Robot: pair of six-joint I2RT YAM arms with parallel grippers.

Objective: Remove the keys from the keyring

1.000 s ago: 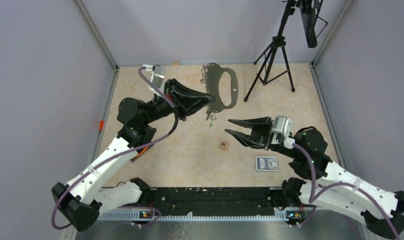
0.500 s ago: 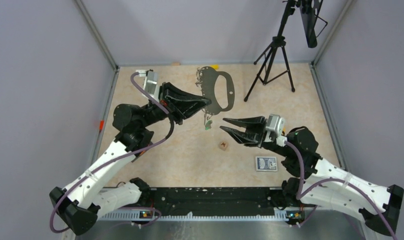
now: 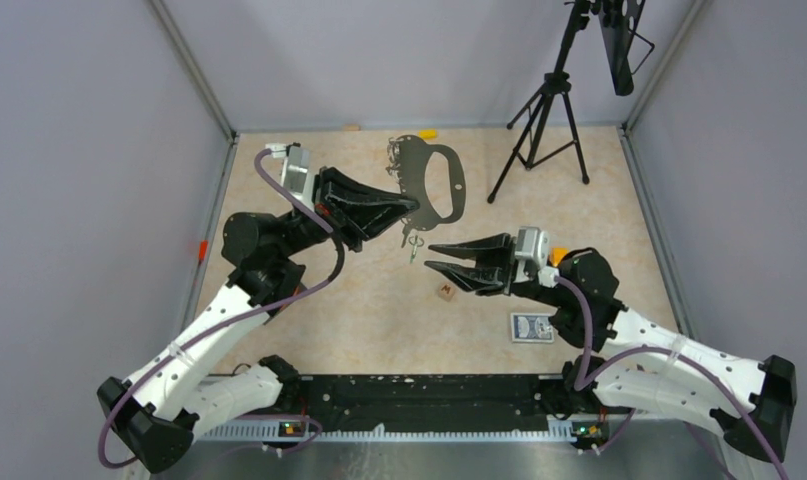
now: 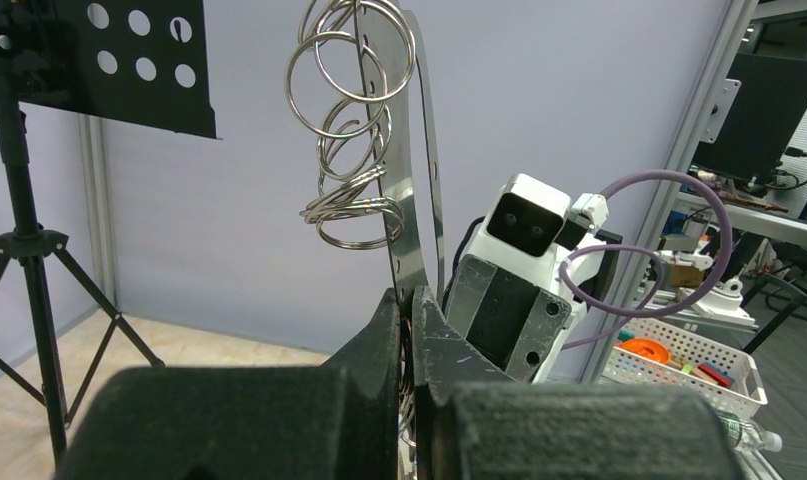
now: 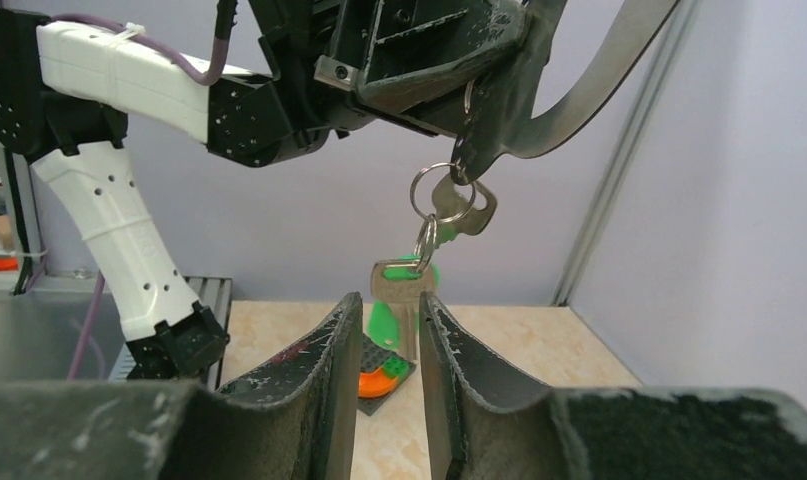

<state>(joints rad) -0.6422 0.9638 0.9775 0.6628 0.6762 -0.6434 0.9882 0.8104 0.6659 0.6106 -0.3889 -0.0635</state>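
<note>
**Keys hang off the held keyring: handling and count**

My left hand [image 3: 411, 205] is clenched on the keyring [image 3: 416, 170] and holds it up off the surface [image 3: 309, 300], plate on edge. In the left wrist view the plate [image 4: 404, 200] rises straight out of the pinch.

My right hand [image 3: 429, 256] grips nothing, fingers part-way apart. In the right wrist view the keys [image 5: 397, 295] dangle in line w/ the gap. I can't tell if they're between the tips or just beyond them.

Handling, my guess:
- Keyring: thin, flat metal, stiff, light. It's smooth, so it could pivot in a pinch. The present hold near the holed edge looks sound.
- Keys: tiny, thin, hard, slippery, not fragile. They swing free on small split rings, so a nudge should set them turning.
- Where to take hold: pinch across the flat faces of 1 key, near its head. Grabbed edge-on, it'll prob. squirt out. The split ring is springy, so expect resistance.

Count:
- Keyring: 1.
- Keys: 3 by the right wrist view, i.e. 1 green-headed, 2 silvery. The overlap may hide more.
- Empty split rings [image 4: 351, 130] on the holed edge: several, too tangled to count.
- Brown cube [image 3: 446, 291] on the surface: 1.
</note>
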